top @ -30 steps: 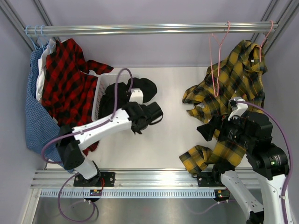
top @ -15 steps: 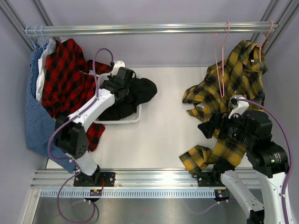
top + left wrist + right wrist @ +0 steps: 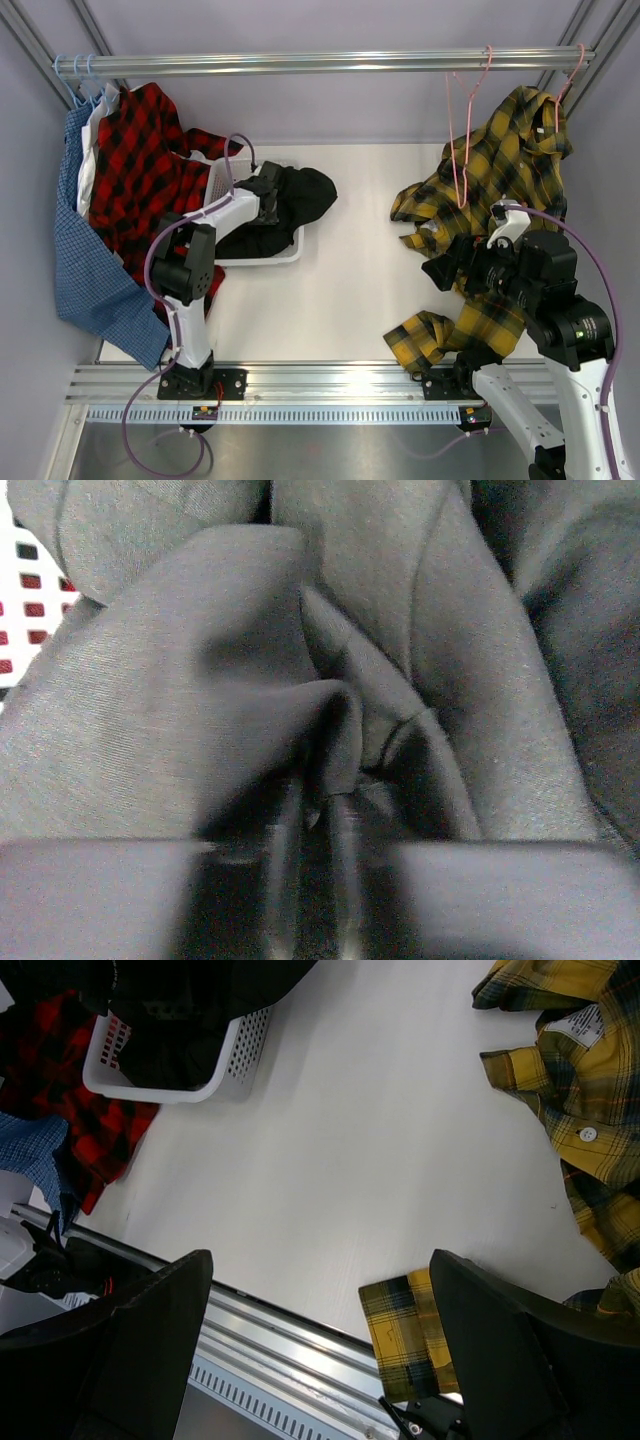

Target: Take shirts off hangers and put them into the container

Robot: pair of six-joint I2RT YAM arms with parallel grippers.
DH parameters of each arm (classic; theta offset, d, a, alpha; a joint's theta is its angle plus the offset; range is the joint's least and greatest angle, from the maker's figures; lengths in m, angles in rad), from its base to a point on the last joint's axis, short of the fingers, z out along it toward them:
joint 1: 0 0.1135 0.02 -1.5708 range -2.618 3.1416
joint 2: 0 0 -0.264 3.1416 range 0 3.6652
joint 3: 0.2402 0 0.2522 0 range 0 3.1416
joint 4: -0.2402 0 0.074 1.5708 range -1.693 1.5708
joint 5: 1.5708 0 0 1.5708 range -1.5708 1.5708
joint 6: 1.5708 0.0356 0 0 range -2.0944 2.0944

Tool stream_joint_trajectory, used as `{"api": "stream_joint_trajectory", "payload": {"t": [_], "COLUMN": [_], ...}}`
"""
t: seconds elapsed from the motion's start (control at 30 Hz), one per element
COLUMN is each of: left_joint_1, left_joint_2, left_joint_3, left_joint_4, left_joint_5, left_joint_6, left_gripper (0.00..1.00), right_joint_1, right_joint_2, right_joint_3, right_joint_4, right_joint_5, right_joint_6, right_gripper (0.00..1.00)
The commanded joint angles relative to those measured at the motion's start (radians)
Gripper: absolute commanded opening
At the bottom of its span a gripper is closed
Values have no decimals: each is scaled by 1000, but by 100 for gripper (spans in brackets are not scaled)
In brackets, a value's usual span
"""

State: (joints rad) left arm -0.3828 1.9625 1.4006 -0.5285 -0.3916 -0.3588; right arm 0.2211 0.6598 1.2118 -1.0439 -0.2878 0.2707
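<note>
Where it lies bunched in the basket (image 3: 255, 258), the black shirt (image 3: 300, 195) is soft matte cloth in deep folds, part of it spilling over the right rim onto the table (image 3: 350, 290). Basket is white plastic, rectangular, with perforated walls and a rounded rim. Yellow-and-black plaid shirt (image 3: 520, 150) hangs at the right end of the metal rail (image 3: 300, 63), apparently from a pink wire hanger (image 3: 572, 65), its lower part crumpled on the table. Second pink hanger (image 3: 458, 130) hangs bare beside it. Red-and-black plaid shirt (image 3: 140, 170) and blue checked shirt (image 3: 85, 270) hang at left by the light blue hangers (image 3: 75, 75), the red one draping against the basket's left wall. Left gripper (image 3: 268, 192) is down in the basket with black folds pressed right against it. Blur hides whether it pinches cloth, cannot tell. Right gripper (image 3: 320, 1260) has its fingers (image 3: 130, 1350) spread wide with nothing between, over bare table just beside the yellow shirt.
</note>
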Motion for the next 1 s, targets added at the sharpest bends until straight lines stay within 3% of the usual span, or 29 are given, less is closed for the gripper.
{"api": "stream_joint_trajectory", "payload": {"t": [0.0, 0.03, 0.07, 0.2, 0.37, 0.43, 0.57, 0.83, 0.97], "left_joint_1": [7, 5, 5, -43, -180, -289, -361, -389, -387], "left_joint_2": [-69, -97, -156, -252, -264, -196, -73, 108, 186], "left_joint_3": [61, 66, 70, 121, 207, 230, 305, 365, 379], "left_joint_4": [-43, -48, -53, -102, -56, 22, 64, 157, 228], "left_joint_5": [4, -15, -33, -117, -177, -222, -240, -282, -394], "left_joint_6": [-31, -34, -37, -28, 64, 159, 305, 553, 672], "left_gripper": [34, 45, 73, 97, 99, 99, 99, 99, 99], "right_joint_1": [9, 11, 9, 9, 9, 9, 9, 9, 9], "right_joint_2": [14, 14, 14, 11, 11, 14, 17, 1, -6], "right_joint_3": [38, 38, 37, 28, 20, 20, 26, 25, 23], "right_joint_4": [19, 18, 19, 16, 18, 19, 16, -21, -31], "right_joint_5": [13, 16, 16, 30, 33, 33, 30, 36, 35], "right_joint_6": [13, 10, 10, 2, -5, -10, -16, -18, -16], "right_gripper": [100, 100, 100, 100, 100, 99, 100, 99, 99]}}
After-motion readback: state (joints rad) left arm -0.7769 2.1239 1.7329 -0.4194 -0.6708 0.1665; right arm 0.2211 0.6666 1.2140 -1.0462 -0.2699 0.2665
